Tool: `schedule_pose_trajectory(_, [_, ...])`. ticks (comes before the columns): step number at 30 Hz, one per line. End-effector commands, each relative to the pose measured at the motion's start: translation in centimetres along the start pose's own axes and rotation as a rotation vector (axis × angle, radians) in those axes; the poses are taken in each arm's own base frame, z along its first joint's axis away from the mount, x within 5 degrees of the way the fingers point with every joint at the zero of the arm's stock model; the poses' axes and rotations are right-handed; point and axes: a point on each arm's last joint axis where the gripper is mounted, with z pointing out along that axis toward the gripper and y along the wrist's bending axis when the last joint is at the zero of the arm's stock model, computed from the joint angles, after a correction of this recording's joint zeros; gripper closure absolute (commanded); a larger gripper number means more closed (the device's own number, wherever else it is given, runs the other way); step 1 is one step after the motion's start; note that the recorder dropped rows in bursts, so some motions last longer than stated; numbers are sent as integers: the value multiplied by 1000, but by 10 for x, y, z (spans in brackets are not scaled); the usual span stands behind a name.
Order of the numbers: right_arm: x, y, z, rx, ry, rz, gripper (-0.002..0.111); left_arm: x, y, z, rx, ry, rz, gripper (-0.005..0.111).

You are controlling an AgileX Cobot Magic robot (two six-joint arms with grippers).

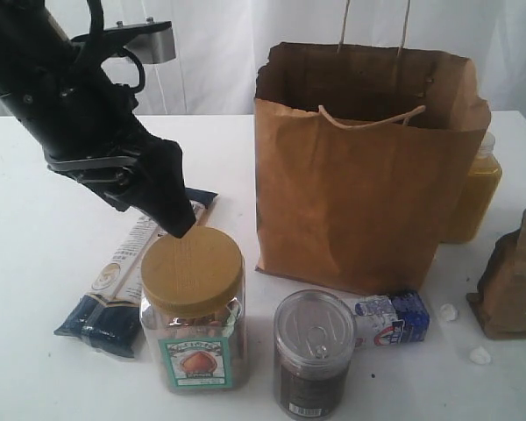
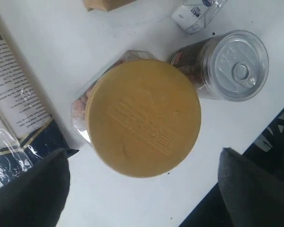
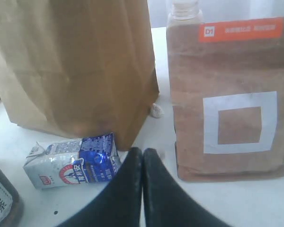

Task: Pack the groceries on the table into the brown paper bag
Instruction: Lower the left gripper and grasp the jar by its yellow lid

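Observation:
My left gripper (image 2: 144, 189) hangs open just above the clear jar's tan lid (image 2: 143, 117), its two dark fingers (image 2: 33, 189) spread wider than the lid and touching nothing. In the exterior view its tip (image 1: 180, 224) sits at the lid's back edge, over the jar (image 1: 193, 324). The pasta packet (image 1: 123, 281) lies left of the jar and the silver-topped can (image 1: 313, 351) stands to its right. The blue-white carton (image 3: 73, 161) lies at the foot of the brown paper bag (image 1: 359, 175). My right gripper (image 3: 142, 153) is shut and empty, held up in front of the gap between the carton and the orange-labelled pouch (image 3: 232, 99). The yellow juice bottle (image 1: 475, 193) stands behind the bag.
The white table (image 1: 35, 219) carries a few small white scraps (image 1: 479, 355) near the pouch, one more (image 3: 156, 110) by the bag's corner. The table's front edge (image 2: 255, 137) runs close to the can and jar.

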Motion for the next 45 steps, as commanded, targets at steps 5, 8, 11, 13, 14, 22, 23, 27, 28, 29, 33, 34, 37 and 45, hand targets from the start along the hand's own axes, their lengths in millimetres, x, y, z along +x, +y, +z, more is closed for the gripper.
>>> schedule_pose_trajectory(5, [-1,0,0,-4,-16,-3,108,0,-3,-2,7,-2,9,1])
schedule_pose_trajectory(8, [-1,0,0,-4,-16,-3,108,0,-4,-2,23,-7,14,1])
schedule_pose_trajectory(11, [-1,0,0,-4,-16,-3,108,-2,-7,0,68,-11,40,1])
schedule_pose_trajectory(13, [-1,0,0,-5,-16,-1,108,-3,-9,3,91,-6,53,1])
schedule_pose_trajectory(14, [-1,0,0,-5,-16,-1,108,-4,-11,4,95,-2,64,1])
schedule_pose_trajectory(22, [-1,0,0,-5,-16,-1,108,-4,-21,25,-32,99,164,1])
schedule_pose_trajectory(23, [-1,0,0,-5,-16,-1,108,-4,-21,27,-46,108,176,1])
schedule_pose_trajectory(27, [-1,0,0,-4,-17,-3,108,-5,-23,33,-65,131,197,1])
schedule_pose_trajectory(28, [-1,0,0,-4,-17,-3,108,-5,-23,34,-65,130,197,1])
schedule_pose_trajectory(29, [-1,0,0,-4,-17,-3,108,-6,-23,34,-66,125,197,1])
schedule_pose_trajectory(33, [-1,0,0,-4,-17,-3,108,-6,-22,35,-73,122,199,1])
schedule_pose_trajectory(34, [-1,0,0,-4,-17,-3,108,-7,-22,35,-74,122,199,1])
schedule_pose_trajectory(37, [-1,0,0,-4,-17,-3,108,-7,-22,35,-75,114,199,1])
schedule_pose_trajectory(45, [-1,0,0,-4,-17,-3,108,-12,-24,45,-81,108,215,1])
